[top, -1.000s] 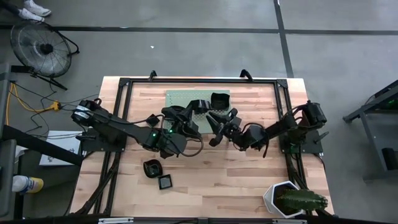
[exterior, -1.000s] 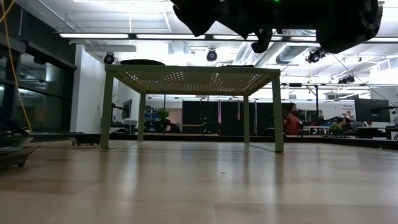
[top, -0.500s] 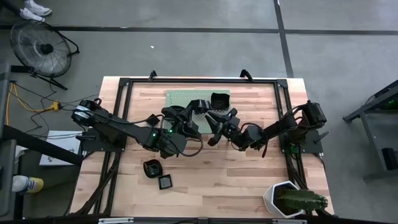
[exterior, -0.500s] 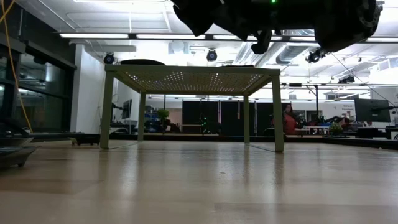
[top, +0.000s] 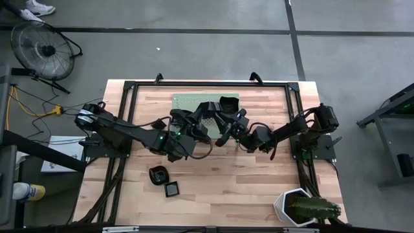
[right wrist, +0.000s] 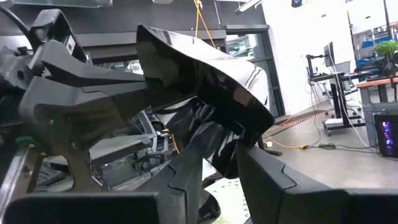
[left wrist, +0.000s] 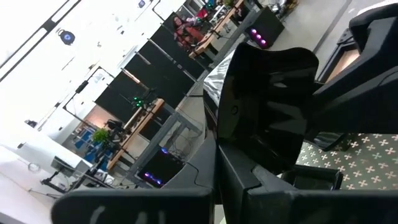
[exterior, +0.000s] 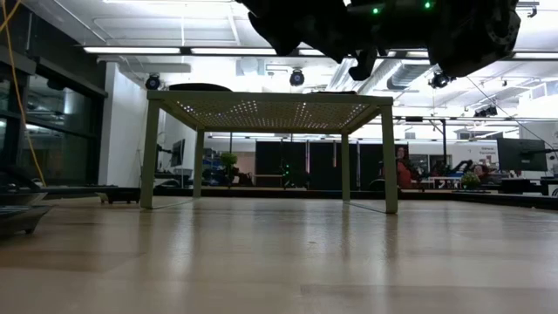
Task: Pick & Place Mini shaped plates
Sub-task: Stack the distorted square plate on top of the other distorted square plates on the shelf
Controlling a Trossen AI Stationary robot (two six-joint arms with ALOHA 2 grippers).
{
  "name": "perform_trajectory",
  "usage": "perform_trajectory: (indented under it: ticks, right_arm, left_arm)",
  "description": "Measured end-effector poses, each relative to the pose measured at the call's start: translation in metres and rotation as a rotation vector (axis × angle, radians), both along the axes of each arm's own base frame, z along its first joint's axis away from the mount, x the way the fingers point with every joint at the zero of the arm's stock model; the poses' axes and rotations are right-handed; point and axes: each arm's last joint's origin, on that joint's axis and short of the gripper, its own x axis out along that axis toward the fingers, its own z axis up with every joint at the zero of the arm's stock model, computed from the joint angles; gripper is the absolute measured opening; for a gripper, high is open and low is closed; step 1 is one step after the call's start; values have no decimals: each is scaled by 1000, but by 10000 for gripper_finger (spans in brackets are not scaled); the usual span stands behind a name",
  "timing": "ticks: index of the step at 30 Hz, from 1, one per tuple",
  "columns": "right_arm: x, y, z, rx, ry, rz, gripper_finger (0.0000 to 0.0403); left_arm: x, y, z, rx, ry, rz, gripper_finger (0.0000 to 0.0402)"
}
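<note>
While both arms meet mid-air, right gripper [top: 223,134] is part open at the black plate left gripper [top: 208,116] clenches.

Wooden worktop [exterior: 279,262] fills the foreground. Pale perforated stand [exterior: 270,109] on four legs sits mid-distance. Dark arm parts [exterior: 384,30] with green lights hang along the top edge. Person in red [exterior: 404,167] in room behind.
</note>
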Motion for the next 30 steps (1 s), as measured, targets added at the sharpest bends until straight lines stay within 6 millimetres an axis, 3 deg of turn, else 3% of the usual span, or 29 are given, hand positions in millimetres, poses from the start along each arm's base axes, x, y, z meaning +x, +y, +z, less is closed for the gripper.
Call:
perform_trajectory:
  ticks: [16, 27, 30]
  right_arm:
    - [1, -7, 0, -2, 4, -18, 91]
    - [1, -6, 0, -27, 20, -18, 8]
    - [1, -6, 0, -30, 23, -20, 5]
  left_arm:
    - [1, -1, 3, 4, 8, -29, 0]
    - [1, -1, 3, 6, 11, -32, 0]
    - [1, -1, 3, 7, 14, -32, 0]
